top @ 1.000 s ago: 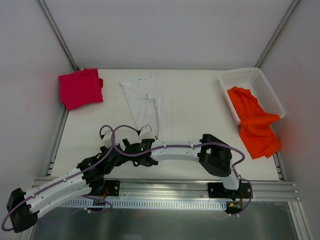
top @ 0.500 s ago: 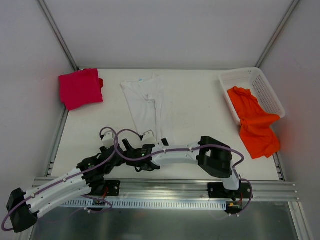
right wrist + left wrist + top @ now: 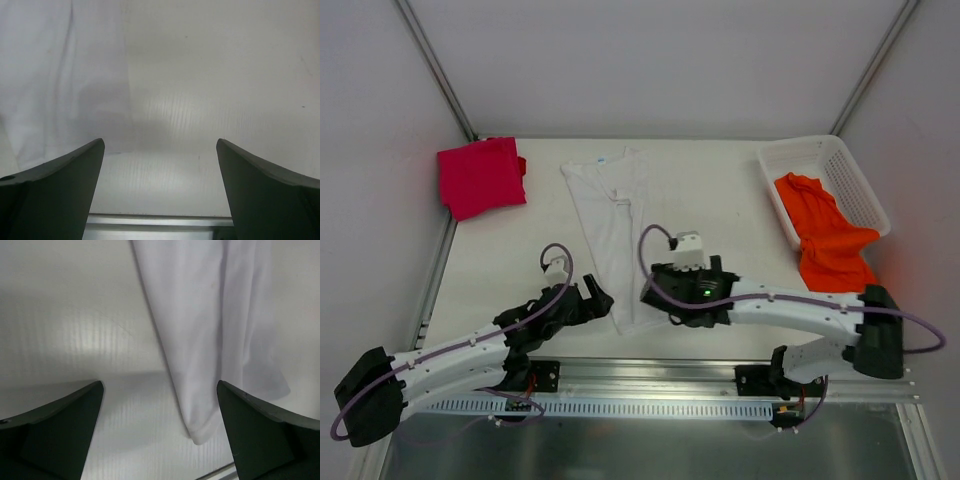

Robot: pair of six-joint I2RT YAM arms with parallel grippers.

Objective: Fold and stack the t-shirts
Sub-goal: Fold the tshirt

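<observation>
1. A white table [image 3: 720,200] stands between pale wall panels, with a metal rail [image 3: 650,375] along its near edge.
2. The left tool [image 3: 159,390] hangs low just left of the near hem of the white t-shirt [image 3: 610,210]. Its jaws are spread wide and grip nothing. The shirt's near corner lies flat on the table below the gap.
3. The right tool [image 3: 160,145] sits just right of that same hem. Its jaws are equally wide and also hold nothing. From its wrist camera, the white t-shirt's edge lies off to the left.
4. The white t-shirt lies flat as a long, narrow strip. Its neck and small blue label are at the far end, and its hem is between the two tools.
5. The magenta t-shirt [image 3: 480,177] lies folded well to the left of the white t-shirt's neck.
6. The orange t-shirt [image 3: 830,245] is well to the right of the white t-shirt. It is crumpled, partly inside a white lattice basket [image 3: 855,185] and partly spilling over the basket's near rim onto the table.
</observation>
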